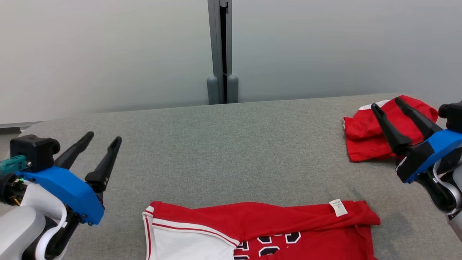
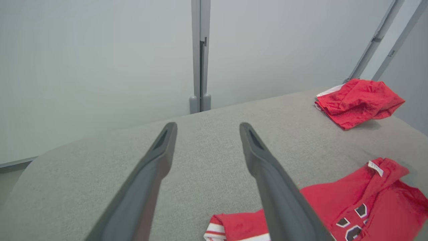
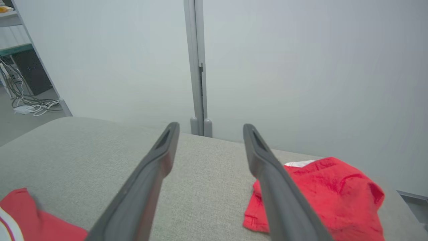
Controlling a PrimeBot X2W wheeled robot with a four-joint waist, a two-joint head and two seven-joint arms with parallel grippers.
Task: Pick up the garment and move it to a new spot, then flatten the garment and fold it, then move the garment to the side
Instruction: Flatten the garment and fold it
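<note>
head view: my left gripper (image 1: 103, 137) hangs over the left side of the grey padded tabletop (image 1: 223, 144), fingers spread wide with nothing between them. my right gripper (image 1: 387, 103) sits over the right side, also released and empty; its fingers overlap a folded red garment (image 1: 364, 133) near the far right corner, and i cannot tell whether they touch it. the red jersey (image 1: 274, 224) lies flat along the near edge, about the middle, well apart from both grippers. it has white side trim, dark numbers, and a white label (image 1: 338, 207) on its far right part.

left wrist view: the two dark fingers stand apart over bare grey fabric. the jersey lies to the lower right, one finger crossing in front of it. the folded garment rests at the far right corner.

right wrist view: the fingers are parted and empty. the folded garment lies just right of the right finger, partly behind it. a corner of the jersey shows at the lower left.
</note>
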